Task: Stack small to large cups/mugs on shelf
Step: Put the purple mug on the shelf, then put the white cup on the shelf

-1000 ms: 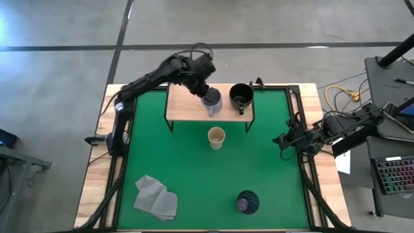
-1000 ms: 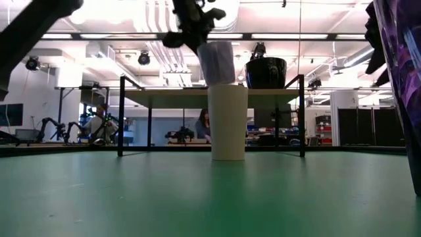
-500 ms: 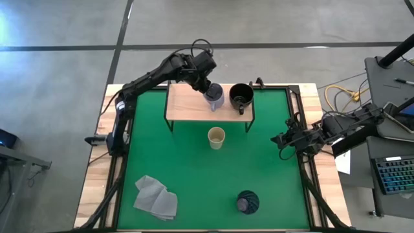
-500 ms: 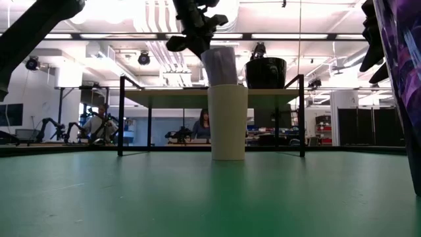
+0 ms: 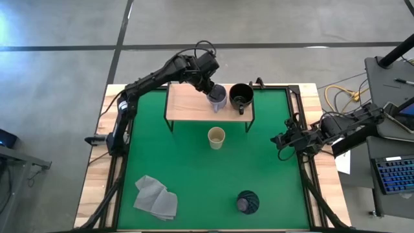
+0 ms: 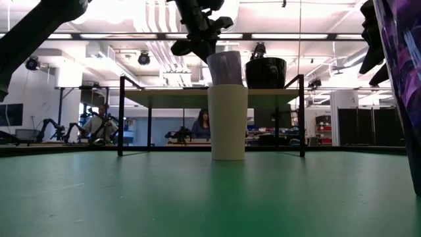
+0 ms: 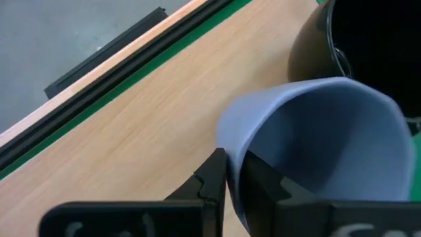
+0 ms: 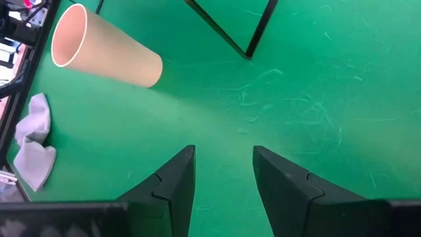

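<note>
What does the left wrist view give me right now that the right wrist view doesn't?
Only the left wrist view shows the left gripper pinching the rim of the lavender-grey handled mug over the light-wood shelf board, close beside the black handled mug.

Only the right wrist view shows the open right gripper, the cream handleless cup, the grey folded cloth and a black shelf leg.

Both show the green mat.

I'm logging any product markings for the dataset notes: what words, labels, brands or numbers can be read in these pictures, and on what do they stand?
No text can be read in any view.
Lavender-grey handled mug, pinched at its rim by the left end effector: plain, no print.
Black handled mug: no marking visible.
Cream handleless cup: blank.
Dark purple patterned tumbler: pattern only, no lettering.
Keyboard beside the table: keys too small to read.
</note>
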Tool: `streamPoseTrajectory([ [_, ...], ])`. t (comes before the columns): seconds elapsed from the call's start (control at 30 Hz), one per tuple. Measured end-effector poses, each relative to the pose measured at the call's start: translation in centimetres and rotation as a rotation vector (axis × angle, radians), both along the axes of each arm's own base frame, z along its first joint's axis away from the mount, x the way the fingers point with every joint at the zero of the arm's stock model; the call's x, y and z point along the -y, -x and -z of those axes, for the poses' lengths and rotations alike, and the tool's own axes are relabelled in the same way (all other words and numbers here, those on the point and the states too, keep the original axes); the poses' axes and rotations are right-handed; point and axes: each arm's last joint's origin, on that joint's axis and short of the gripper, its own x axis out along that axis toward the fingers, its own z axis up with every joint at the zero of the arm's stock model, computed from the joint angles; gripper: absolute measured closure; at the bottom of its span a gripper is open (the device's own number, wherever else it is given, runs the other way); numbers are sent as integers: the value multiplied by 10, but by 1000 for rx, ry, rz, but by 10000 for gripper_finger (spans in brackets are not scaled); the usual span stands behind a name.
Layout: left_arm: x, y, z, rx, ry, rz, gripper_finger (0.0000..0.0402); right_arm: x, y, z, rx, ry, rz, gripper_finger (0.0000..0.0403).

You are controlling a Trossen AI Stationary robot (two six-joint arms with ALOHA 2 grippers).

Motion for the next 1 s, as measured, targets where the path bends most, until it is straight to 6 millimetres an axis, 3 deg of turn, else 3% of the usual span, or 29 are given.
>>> streamPoseTrajectory([
  [0.23, 0, 0, 0, 0, 1, 9, 351, 0, 0, 0, 0, 1, -1, 257],
  [0.8, -2, -4, -1, 43, -19, 11, 348, 0, 0, 0, -7, 7, -6, 257],
  [1.0, 6, 11, -8, -28, -7, 35, 347, 0, 0, 1, -14, -6, -21, 257],
])
